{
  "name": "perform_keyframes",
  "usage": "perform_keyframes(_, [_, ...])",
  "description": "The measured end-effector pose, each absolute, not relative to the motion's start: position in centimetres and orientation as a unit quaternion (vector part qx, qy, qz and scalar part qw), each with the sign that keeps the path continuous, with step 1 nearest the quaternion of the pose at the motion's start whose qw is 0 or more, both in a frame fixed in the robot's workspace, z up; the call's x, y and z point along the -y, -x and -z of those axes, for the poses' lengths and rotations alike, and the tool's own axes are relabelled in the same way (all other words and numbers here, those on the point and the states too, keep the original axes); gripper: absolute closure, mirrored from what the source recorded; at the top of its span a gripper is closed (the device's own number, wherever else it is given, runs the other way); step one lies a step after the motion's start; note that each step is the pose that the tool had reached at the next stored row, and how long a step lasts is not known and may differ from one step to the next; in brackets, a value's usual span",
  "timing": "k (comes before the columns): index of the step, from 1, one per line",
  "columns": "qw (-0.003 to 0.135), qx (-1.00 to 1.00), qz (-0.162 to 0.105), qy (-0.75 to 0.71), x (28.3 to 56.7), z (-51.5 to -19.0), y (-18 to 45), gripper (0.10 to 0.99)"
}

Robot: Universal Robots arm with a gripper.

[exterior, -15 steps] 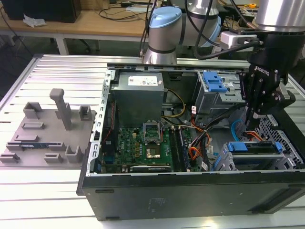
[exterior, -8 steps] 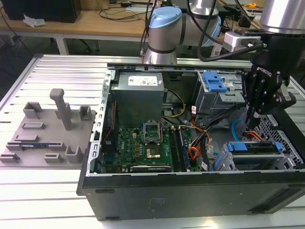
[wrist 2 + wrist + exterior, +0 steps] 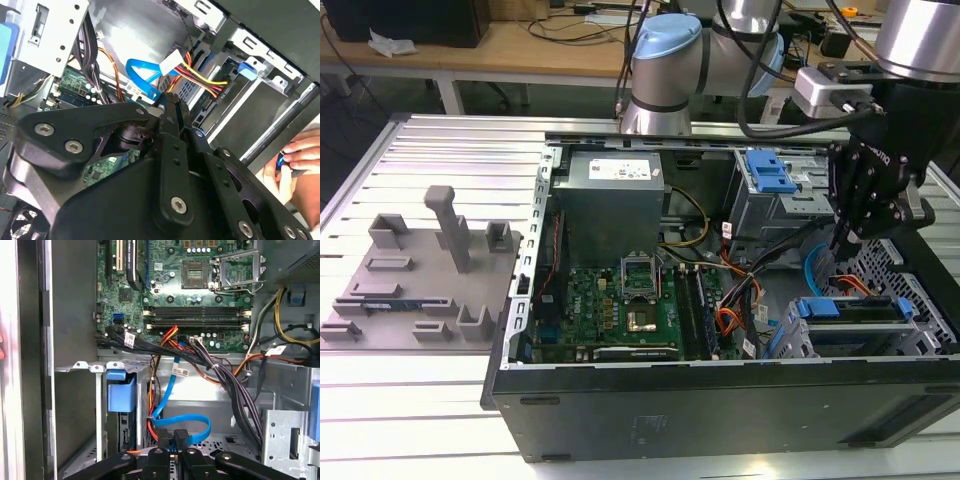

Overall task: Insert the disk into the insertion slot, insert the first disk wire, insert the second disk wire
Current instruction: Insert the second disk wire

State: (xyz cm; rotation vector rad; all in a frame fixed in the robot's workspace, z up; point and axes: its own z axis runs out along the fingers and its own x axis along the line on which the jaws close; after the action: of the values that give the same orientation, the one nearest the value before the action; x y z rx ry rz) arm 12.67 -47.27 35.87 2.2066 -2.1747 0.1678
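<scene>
Pincer [image 3: 840,243] amid crowded blue cable [image 3: 182,421]

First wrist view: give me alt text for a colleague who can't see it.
The gripper is pinched on the blue cable's black plug, above the perforated grey drive cage. Beyond lie bundled wires and the green motherboard; a blue latch sits beside.

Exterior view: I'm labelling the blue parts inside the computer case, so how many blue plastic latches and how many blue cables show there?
Blue plastic latches: 2
Blue cables: 1
Total: 3
</scene>
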Motion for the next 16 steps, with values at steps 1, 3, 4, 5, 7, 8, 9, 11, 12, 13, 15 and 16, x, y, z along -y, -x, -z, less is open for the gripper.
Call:
perform_keyframes(1, [0.018, 0.701, -0.053, -0.711, 47.3, -35.9, -12.8, 0.925])
perform_keyframes(3, [0.016, 0.701, -0.050, -0.711, 47.4, -35.9, -12.9, 0.925])
perform_keyframes(4, [0.015, 0.702, -0.049, -0.710, 47.4, -35.9, -13.0, 0.925])
perform_keyframes(5, [0.014, 0.702, -0.048, -0.710, 47.4, -35.9, -13.0, 0.925])
perform_keyframes(7, [0.014, 0.704, -0.046, -0.708, 47.5, -35.9, -13.0, 0.925])
perform_keyframes(8, [0.016, 0.705, -0.044, -0.707, 47.6, -35.9, -13.1, 0.925])
perform_keyframes(9, [0.019, 0.706, -0.041, -0.707, 47.6, -35.9, -13.3, 0.925])
perform_keyframes(11, [0.021, 0.706, -0.038, -0.707, 47.7, -35.9, -13.7, 0.925])
perform_keyframes(12, [0.022, 0.706, -0.037, -0.707, 47.8, -35.9, -14.0, 0.925])
perform_keyframes(13, [0.022, 0.706, -0.037, -0.707, 47.8, -35.9, -14.0, 0.925])
perform_keyframes(15, [0.020, 0.706, -0.035, -0.707, 48.1, -35.8, -14.0, 0.925])
perform_keyframes(16, [0.020, 0.707, -0.035, -0.706, 48.2, -35.8, -14.0, 0.925])
